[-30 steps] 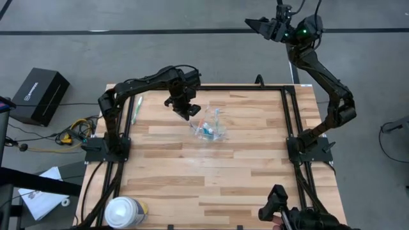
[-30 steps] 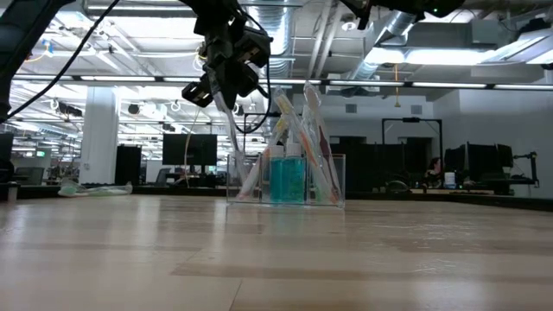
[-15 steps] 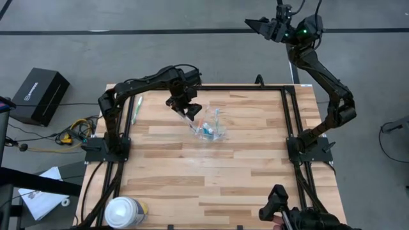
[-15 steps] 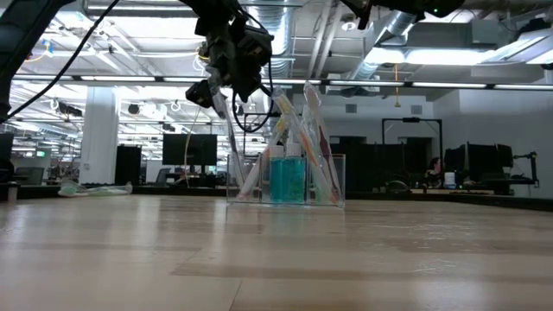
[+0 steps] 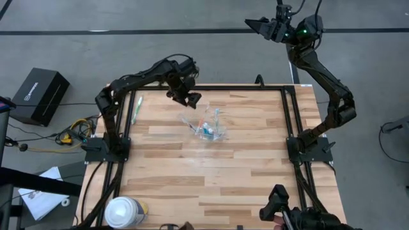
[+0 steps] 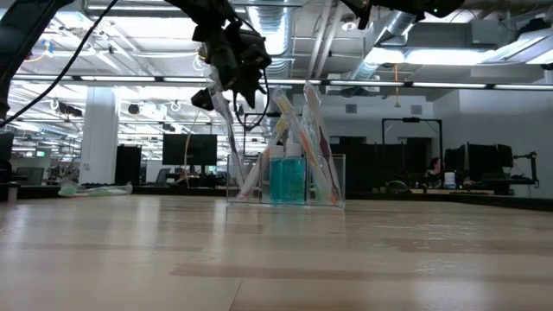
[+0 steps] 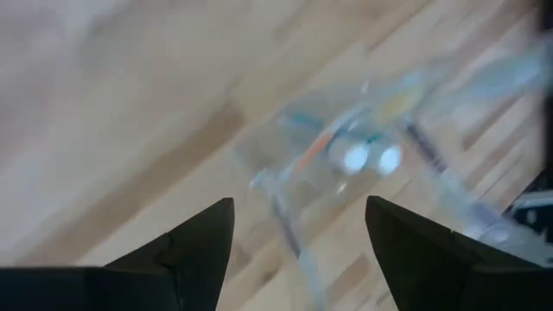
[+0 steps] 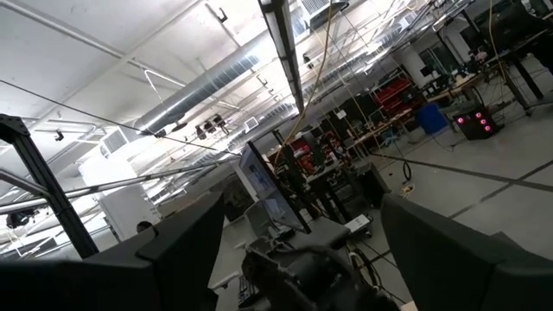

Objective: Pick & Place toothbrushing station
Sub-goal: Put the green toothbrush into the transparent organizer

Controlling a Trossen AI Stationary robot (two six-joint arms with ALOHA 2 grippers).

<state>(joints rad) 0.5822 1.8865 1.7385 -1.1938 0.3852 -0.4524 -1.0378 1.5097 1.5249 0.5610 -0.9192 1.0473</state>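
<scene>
Several toothbrushes [image 6: 302,142] stand tilted in a clear cup [image 5: 209,131] near the middle of the wooden table [image 5: 192,179] (one green toothbrush [image 5: 137,107] lies apart by the left edge). Left gripper [image 5: 186,99] hangs above and beside the cup, fingers spread, holding nothing. Right gripper [image 5: 257,24] waits raised beyond the table's far edge, fingers apart.

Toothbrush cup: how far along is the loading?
Not done yet: the small clear plastic cup stands mid-table with several slim translucent toothbrushes leaning in it. In hand: nothing; the left gripper hangs open just off the cup, toward the table's far edge, its fingers empty. The right gripper is parked open beyond the table. Left: one green toothbrush lies flat near the left arm's base.
</scene>
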